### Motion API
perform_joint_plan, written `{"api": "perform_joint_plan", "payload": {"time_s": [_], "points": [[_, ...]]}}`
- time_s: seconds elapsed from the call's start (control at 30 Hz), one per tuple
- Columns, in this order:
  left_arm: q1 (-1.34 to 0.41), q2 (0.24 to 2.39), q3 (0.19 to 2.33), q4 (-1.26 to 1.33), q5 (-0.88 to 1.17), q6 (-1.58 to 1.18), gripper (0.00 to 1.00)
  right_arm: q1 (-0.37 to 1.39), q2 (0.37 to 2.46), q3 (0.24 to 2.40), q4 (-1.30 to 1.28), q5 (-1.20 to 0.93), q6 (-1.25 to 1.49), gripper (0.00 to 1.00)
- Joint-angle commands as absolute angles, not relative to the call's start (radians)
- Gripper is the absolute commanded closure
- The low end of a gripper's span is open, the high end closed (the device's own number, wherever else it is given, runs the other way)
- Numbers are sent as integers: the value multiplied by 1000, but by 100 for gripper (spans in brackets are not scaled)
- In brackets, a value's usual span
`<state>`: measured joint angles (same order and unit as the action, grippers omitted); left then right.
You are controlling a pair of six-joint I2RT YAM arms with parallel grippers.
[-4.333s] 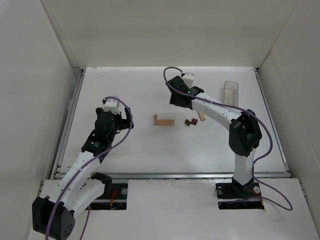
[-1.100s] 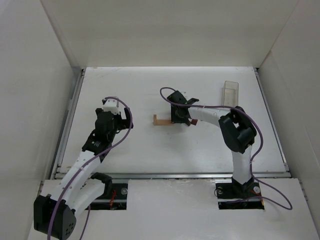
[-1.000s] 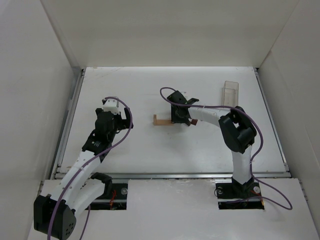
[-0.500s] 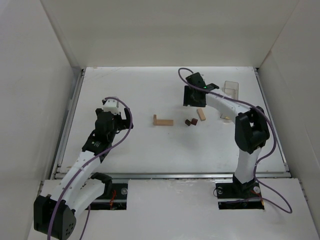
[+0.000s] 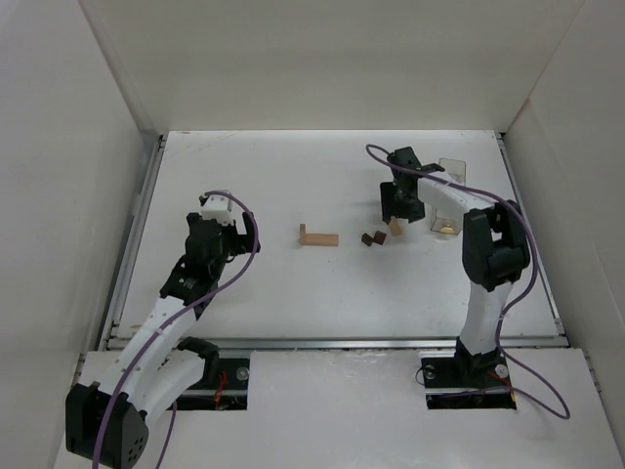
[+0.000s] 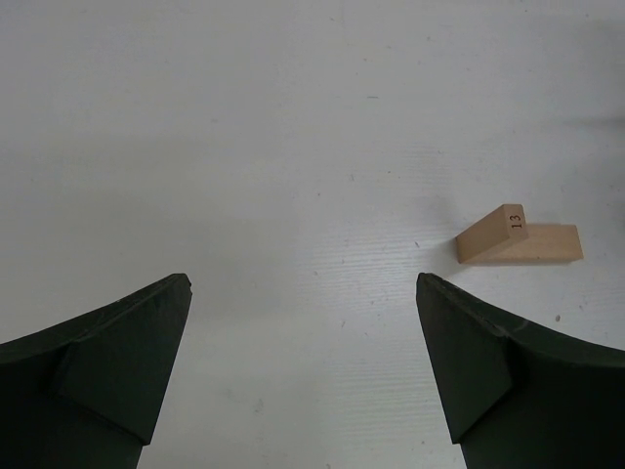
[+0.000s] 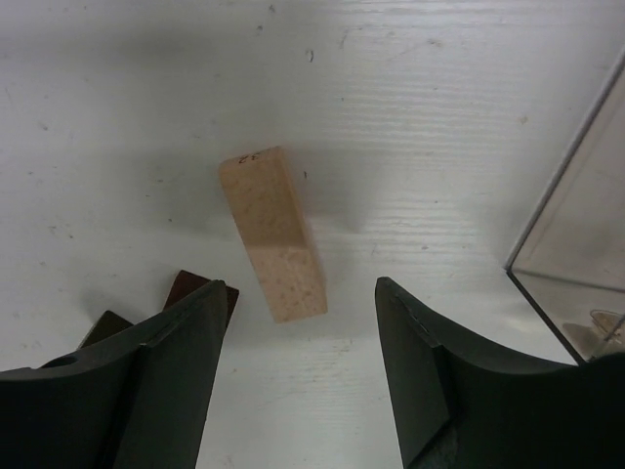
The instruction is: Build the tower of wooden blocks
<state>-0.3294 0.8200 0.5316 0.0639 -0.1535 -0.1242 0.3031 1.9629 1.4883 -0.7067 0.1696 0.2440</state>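
Note:
A loose light tan bar lies flat on the table; in the right wrist view it lies slanted, its near end between my fingers. My right gripper is open and empty just above it. Two dark reddish-brown pieces lie to its left, partly behind my left finger. Two tan blocks form an L: one short block stands, marked 13, against a flat bar. My left gripper is open and empty, well left of them.
A clear plastic box stands just right of my right gripper, its edge close to my right finger, with a small pale item inside. White walls enclose the table on the left, back and right.
My right gripper has swung from over the L-shaped blocks and dark pieces to the back right, and now sits over the loose tan bar. The blocks and the left arm have not moved.

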Motion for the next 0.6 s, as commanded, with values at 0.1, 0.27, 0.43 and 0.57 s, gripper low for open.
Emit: {"api": "perform_joint_plan", "payload": {"time_s": [0.1, 0.27, 0.43, 0.57], "points": [[-325, 799, 523, 112, -141, -121, 0, 313, 2002, 1457, -695, 124, 186, 39], [-325, 799, 523, 112, -141, -121, 0, 313, 2013, 1448, -684, 124, 166, 49], [-325, 799, 523, 112, -127, -111, 0, 313, 2013, 1448, -673, 112, 137, 75], [-325, 799, 523, 124, -92, -71, 0, 322, 2003, 1468, -683, 139, 103, 100]]}}
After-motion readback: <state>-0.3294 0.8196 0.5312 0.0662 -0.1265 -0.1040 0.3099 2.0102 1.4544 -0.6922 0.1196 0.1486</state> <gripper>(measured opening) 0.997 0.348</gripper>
